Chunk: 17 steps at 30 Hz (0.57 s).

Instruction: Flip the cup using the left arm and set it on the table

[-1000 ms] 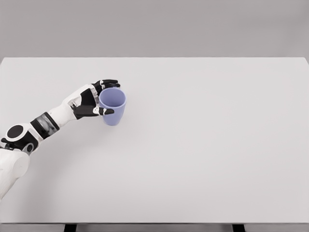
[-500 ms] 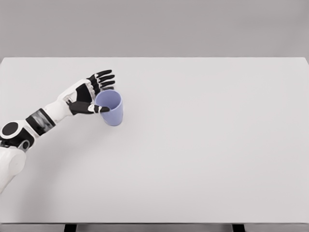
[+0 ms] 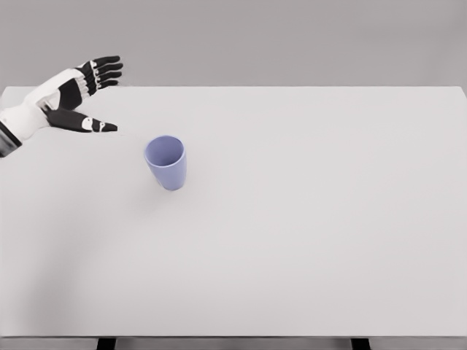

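My left hand (image 3: 73, 98) hangs over the far left part of the white table (image 3: 306, 240), palm turned toward the middle of the table. My fingers (image 3: 106, 69) are spread and extended, the thumb (image 3: 91, 124) held apart below them; they grip nothing. The lavender cup (image 3: 166, 162) stands upright on the table, mouth up, its opening facing the camera. It lies to the right of my fingertips and nearer the camera, clear of the thumb tip with bare tabletop between them. Only the forearm's end shows at the picture's left edge.
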### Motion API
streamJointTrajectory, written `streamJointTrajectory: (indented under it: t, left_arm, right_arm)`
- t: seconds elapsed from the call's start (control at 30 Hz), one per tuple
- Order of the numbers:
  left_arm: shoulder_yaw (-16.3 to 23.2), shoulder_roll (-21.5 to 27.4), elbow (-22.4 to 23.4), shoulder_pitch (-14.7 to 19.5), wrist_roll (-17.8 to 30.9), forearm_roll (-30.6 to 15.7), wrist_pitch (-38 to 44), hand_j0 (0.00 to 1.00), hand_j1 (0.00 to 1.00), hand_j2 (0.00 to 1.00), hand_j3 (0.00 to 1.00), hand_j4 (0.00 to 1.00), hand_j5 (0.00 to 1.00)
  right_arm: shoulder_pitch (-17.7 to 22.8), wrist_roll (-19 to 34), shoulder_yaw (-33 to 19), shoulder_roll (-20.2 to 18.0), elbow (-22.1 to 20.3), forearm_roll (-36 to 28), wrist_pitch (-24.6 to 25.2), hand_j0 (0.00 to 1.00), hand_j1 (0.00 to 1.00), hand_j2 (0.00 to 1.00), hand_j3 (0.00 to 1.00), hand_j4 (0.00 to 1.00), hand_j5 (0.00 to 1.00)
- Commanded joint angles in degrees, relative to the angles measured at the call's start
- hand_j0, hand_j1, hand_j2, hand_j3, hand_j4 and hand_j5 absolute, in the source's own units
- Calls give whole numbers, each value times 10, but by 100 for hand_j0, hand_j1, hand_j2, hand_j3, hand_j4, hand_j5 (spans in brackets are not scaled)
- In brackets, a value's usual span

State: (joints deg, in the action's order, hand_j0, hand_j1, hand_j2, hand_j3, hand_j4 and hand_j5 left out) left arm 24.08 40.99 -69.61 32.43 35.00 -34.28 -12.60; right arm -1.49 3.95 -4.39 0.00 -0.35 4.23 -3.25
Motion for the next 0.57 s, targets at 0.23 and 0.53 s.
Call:
streamJointTrajectory:
  t: [0.23, 0.53]
  left_arm:
    - [25, 151, -21, -4, 0, 334, -224, 100, 100, 100, 100, 100, 100]
    - [48, 95, -4, -4, 0, 387, -224, 100, 100, 100, 100, 100, 100]
  right_arm:
    - [1, 0, 0, 0, 0, 0, 0, 100, 100, 100, 100, 100, 100]
    - [1, 0, 0, 0, 0, 0, 0, 100, 100, 100, 100, 100, 100]
